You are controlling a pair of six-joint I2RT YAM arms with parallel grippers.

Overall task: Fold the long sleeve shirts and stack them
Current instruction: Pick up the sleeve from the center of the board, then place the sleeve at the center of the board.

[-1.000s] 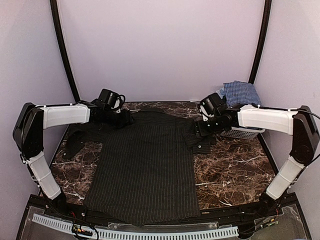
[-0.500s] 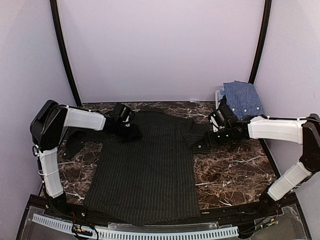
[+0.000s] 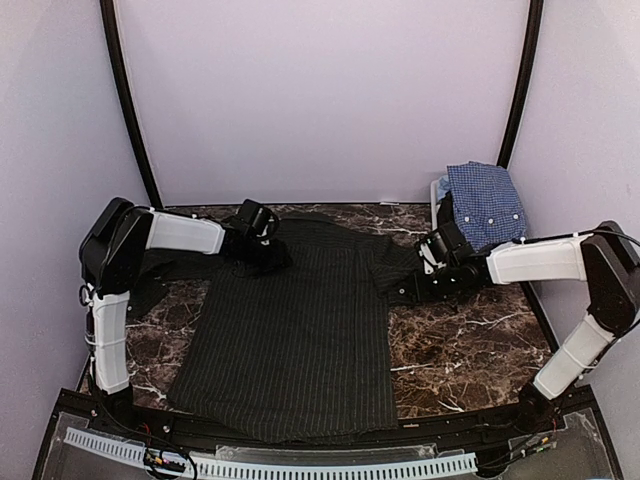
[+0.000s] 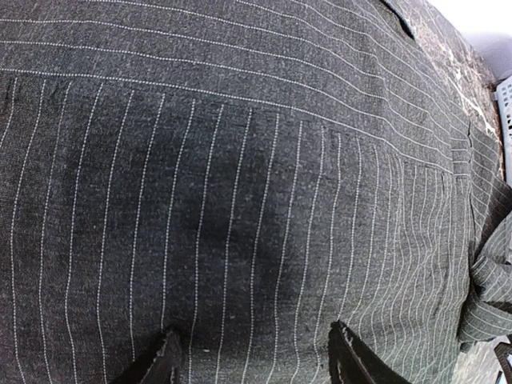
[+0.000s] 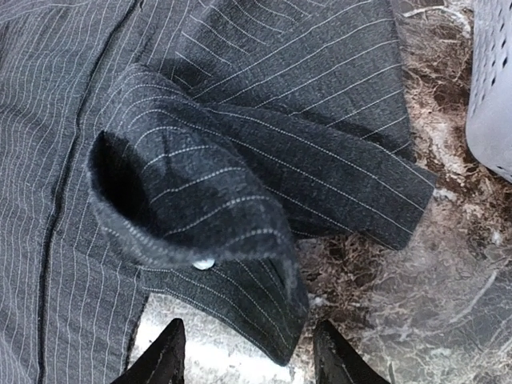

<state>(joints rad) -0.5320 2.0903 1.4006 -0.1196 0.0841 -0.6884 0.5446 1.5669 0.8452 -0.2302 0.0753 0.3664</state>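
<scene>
Cloth is lying spread on the bench [image 3: 460, 340] — the black pinstripe shirt [image 3: 295, 340], the check shirt [image 3: 485, 200] heaped far right — and the left pincer [image 4: 254, 354] and right pincer [image 5: 244, 352] are hovering wide, empty, so I'd be nipping that curled cuff [image 5: 200, 216] deep.

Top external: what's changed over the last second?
Left pincer slid right over the black pinstriped shirt's shoulder area; right pincer drew back right and nearer, above the folded sleeve cuff. Both open, nothing gripped. Shirt body and the blue checked shirt stayed put.
</scene>
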